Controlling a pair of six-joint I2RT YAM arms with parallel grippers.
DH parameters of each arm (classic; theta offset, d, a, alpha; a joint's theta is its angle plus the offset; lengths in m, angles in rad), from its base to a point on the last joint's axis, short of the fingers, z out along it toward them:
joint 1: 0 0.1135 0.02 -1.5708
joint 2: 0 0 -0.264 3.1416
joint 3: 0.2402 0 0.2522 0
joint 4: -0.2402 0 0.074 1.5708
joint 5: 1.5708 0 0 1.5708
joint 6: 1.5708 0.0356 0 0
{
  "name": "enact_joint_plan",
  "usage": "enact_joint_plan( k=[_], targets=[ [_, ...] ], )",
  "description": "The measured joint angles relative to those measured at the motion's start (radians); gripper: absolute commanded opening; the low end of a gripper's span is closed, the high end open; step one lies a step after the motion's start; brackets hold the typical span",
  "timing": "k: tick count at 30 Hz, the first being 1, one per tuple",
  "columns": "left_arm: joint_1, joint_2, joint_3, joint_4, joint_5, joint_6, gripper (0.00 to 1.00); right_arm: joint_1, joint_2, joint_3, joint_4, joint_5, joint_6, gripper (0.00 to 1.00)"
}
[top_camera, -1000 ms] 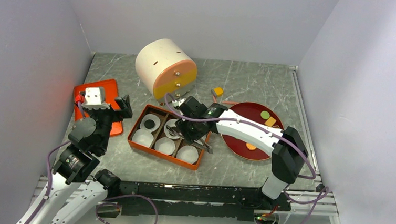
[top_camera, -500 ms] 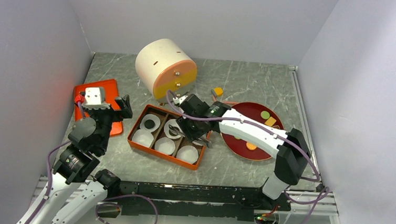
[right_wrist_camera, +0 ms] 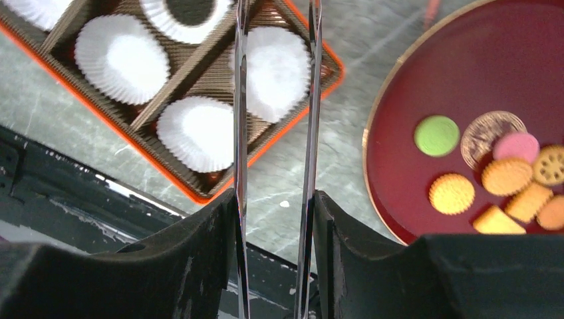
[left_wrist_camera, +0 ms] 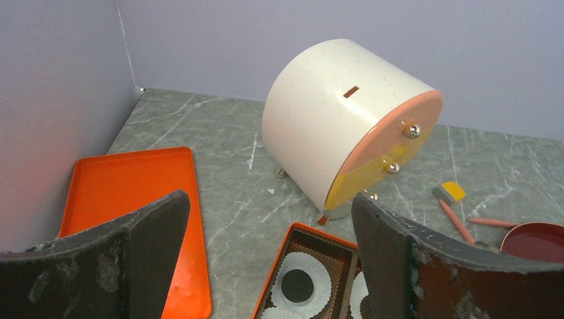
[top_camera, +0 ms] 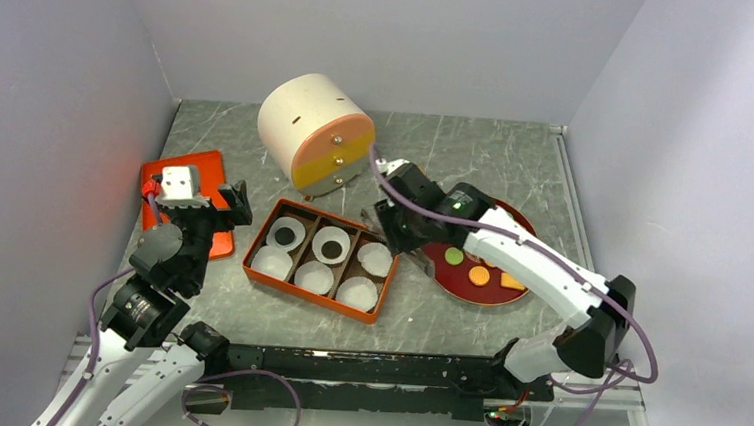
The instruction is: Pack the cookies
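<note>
**Right pincer** [right_wrist_camera: 273, 209]: clamped on the tongs [right_wrist_camera: 240, 100]. The two blades stand apart with nothing seen between them, and their tips run out of the wrist view.

**Change:** A second ago this pincer hung over the box [top_camera: 307, 293], with the tongs down in the far-row middle cup [top_camera: 318, 243]. It has since swung right and now sits over the box's right end, next to the plate [top_camera: 495, 296]. That cup now holds a black cookie [top_camera: 332, 243], and another sits in the far-left cup [top_camera: 299, 230]. Judgement: one placement is finished, two of the six cups are filled, and the arm is heading back for the next pick.

**Remaining cookies:** These lie on the plate, toward the counter's right edge. They are green [right_wrist_camera: 436, 135], brown [right_wrist_camera: 492, 135], pink [right_wrist_camera: 519, 146], several orange rounds and a yellow piece [right_wrist_camera: 495, 220]. Most are bunched and partly touching.

**Orientation:** Every cookie lies flat, face up. The rounds have no long axis. The oblong orange one [right_wrist_camera: 530, 201] has one, set on a slant across the plate, but its heading against the counter edges cannot be fixed.

**Left pincer** [left_wrist_camera: 268, 199]: spread wide and empty, by the counter's left edge near the tray [left_wrist_camera: 126, 193].
</note>
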Motion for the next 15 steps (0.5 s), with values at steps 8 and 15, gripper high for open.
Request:
enact_joint_plan(
  k=[8, 15],
  targets=[
    [0.0, 0.0, 0.0, 0.0, 0.002, 0.0, 0.96, -0.229, -0.122, -0.004, -0.126, 0.008, 0.077, 0.47],
    [0.0, 0.0, 0.0, 0.0, 0.008, 0.0, 0.96, -0.32, -0.17, -0.072, -0.233, 0.001, 0.103, 0.49]
  ],
)
